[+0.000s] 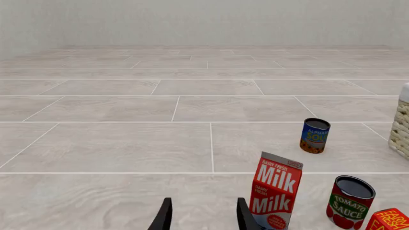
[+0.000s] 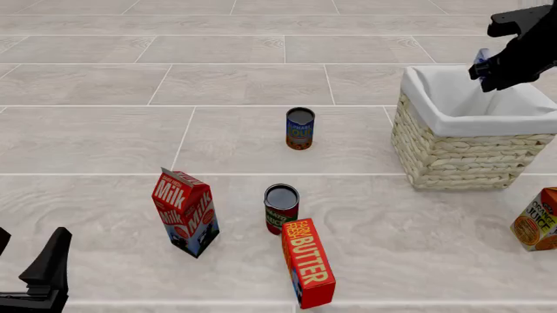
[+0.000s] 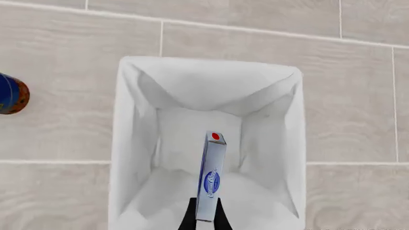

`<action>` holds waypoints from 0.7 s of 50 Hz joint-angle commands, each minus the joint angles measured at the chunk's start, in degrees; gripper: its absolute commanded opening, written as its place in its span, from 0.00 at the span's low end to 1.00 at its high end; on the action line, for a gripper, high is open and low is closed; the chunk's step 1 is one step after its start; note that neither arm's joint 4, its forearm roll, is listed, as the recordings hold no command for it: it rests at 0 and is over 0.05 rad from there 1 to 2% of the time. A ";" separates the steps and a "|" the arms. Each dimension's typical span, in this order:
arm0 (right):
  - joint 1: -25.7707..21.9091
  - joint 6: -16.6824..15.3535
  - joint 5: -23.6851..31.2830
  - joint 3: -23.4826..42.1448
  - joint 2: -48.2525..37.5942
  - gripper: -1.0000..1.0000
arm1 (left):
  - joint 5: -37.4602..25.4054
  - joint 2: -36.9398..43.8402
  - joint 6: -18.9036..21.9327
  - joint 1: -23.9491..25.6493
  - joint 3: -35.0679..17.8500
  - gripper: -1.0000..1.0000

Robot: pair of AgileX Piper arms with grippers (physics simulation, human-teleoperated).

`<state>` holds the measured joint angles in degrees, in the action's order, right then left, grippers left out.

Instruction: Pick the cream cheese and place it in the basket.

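Over the basket [image 3: 137,143] on the tiled floor to the right, my right gripper [image 3: 205,218] is clamped on the cream cheese [image 3: 211,177]; next I lower and release.

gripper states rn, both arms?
Left gripper: open, holding nothing.
Right gripper: closed on the cream cheese, held above the basket.

Woven wicker basket [image 2: 461,160] w/ matt white cloth lining, glossy cans [image 2: 299,128]
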<state>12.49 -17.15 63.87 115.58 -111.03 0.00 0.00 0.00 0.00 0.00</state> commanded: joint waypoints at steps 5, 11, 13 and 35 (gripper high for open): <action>2.23 -3.05 0.84 0.23 -3.69 0.00 | 0.00 0.00 0.00 0.00 0.00 1.00; 2.67 -3.81 2.55 3.44 -6.71 0.00 | 0.00 0.00 0.00 0.00 0.00 1.00; 2.77 -4.24 2.63 3.51 -6.95 0.00 | 0.00 0.00 0.00 0.00 0.00 1.00; 1.13 -3.26 3.94 7.14 -10.71 0.00 | 0.00 0.00 0.00 0.00 0.00 1.00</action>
<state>13.80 -21.05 67.32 120.75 -120.57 0.00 0.00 0.00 0.00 0.00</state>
